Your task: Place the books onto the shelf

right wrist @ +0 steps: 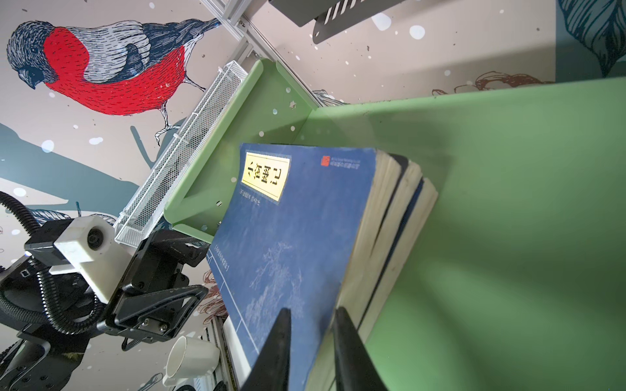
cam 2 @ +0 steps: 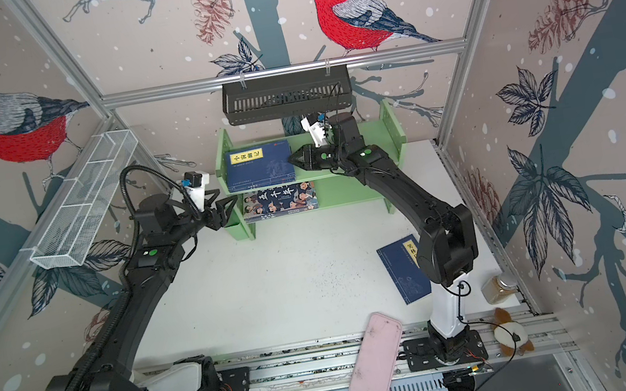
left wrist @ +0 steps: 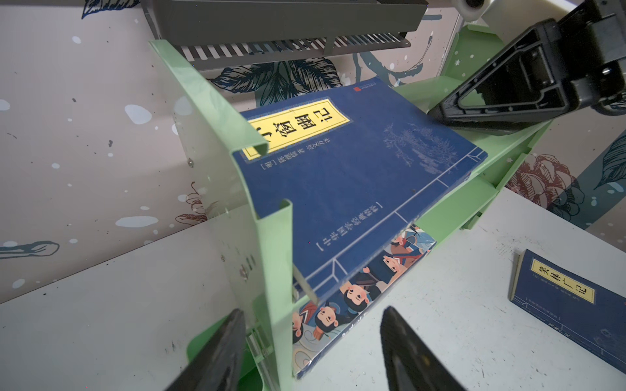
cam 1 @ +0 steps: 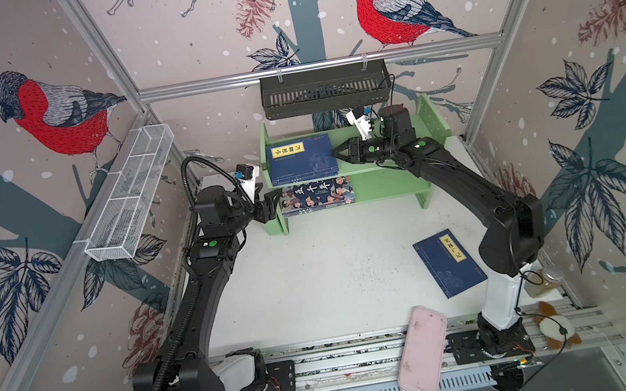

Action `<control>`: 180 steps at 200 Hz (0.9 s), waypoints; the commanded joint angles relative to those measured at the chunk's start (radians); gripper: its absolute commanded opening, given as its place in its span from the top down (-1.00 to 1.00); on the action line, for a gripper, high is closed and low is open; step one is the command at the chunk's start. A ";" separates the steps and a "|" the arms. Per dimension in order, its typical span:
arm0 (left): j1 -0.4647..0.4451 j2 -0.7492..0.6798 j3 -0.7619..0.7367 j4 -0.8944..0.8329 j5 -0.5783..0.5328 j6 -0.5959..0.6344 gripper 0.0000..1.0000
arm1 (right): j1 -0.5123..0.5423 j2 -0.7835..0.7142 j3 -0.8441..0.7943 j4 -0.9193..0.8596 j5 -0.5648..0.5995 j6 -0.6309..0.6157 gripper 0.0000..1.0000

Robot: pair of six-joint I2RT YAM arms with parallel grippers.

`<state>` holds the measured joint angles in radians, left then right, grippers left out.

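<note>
- One white worktop [cam 1: 315, 280] sits inside bird-papered walls, with a black slotted basket [cam 1: 326, 96] and a white mesh basket [cam 1: 130, 194] on the frame.
- I see the shelf [cam 1: 386, 189] at the back: navy stack [cam 1: 302, 160] on the top tier, cartoon book [cam 1: 317, 196] below, loose navy book [cam 1: 450, 264] on the worktop.
- Left gripper [left wrist: 311, 311] is spread at the shelf's end panel.
- Right gripper [right wrist: 313, 309] is narrow at the stack's edge; I cannot tell if it pinches.

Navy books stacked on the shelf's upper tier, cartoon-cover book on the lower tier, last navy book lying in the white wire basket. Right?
One slip: the last navy book lies flat on the table, not in the wire basket, as both top views show. The navy stack on the upper tier of the shelf and the cartoon-cover book on the lower tier are right.
</note>
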<state>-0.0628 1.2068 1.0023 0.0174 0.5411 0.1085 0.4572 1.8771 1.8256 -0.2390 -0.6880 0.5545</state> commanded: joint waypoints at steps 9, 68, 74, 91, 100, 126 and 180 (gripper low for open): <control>-0.002 0.003 0.004 0.075 -0.027 0.000 -0.21 | 0.003 0.001 0.012 0.003 -0.012 0.003 0.51; -0.002 0.011 0.010 0.090 -0.031 -0.010 -0.13 | 0.004 0.005 0.030 -0.013 -0.007 -0.005 0.51; -0.002 0.011 0.012 0.090 -0.029 -0.010 -0.12 | 0.003 0.007 0.030 -0.014 -0.006 -0.005 0.51; -0.002 0.012 0.013 0.090 -0.026 -0.010 -0.10 | 0.003 0.008 0.034 -0.017 -0.004 -0.007 0.51; -0.002 0.014 0.015 0.091 -0.030 -0.009 -0.07 | 0.002 0.010 0.036 -0.019 -0.005 -0.008 0.51; -0.002 0.019 0.013 0.097 -0.036 -0.010 -0.02 | 0.002 0.010 0.040 -0.020 -0.004 -0.008 0.51; -0.002 0.023 0.011 0.106 -0.026 -0.016 0.11 | -0.002 -0.031 0.025 -0.045 0.043 -0.042 0.47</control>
<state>-0.0639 1.2293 1.0096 0.0692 0.5121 0.1005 0.4572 1.8797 1.8568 -0.2790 -0.6796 0.5453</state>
